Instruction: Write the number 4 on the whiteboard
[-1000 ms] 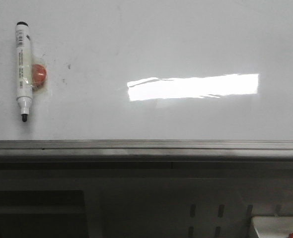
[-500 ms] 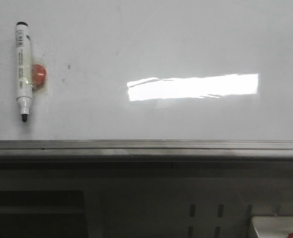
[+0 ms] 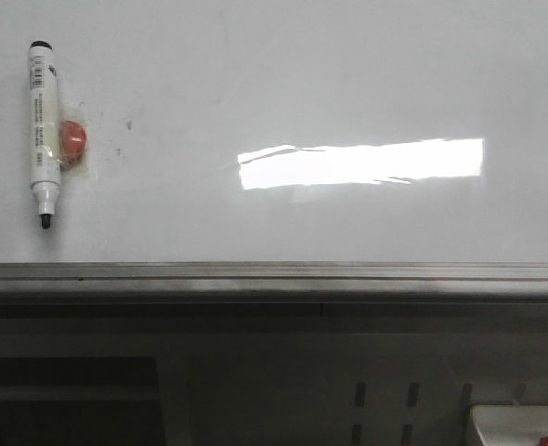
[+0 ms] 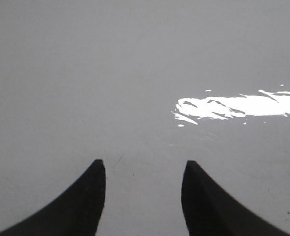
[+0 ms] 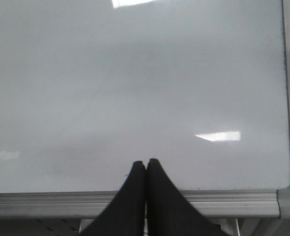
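The whiteboard [image 3: 348, 74] is filling the upper part of the front view, glossy white, with a bright rectangular light reflection [image 3: 361, 163] sitting right of centre. Nearest the camera, a grey perforated panel [image 3: 385, 400] is showing below the board, with a white tray corner [image 3: 520, 426] at its right carrying a small red item. Above the panel, the board's grey metal lower edge [image 3: 274, 275] is running the full width. Farther up, on the board's left side, a white marker [image 3: 43, 130] with black tip pointing down is lying upright against an orange round magnet [image 3: 71, 139]; a few dark specks [image 3: 128, 124] are sitting just right of the magnet. No stroke of the number 4 is appearing on the board. The left gripper [image 4: 142, 169] is hanging with jaws half open, nothing between them, over bare board surface. The right gripper [image 5: 145, 164] is showing its fingers pressed together, empty, near the board's lower frame.
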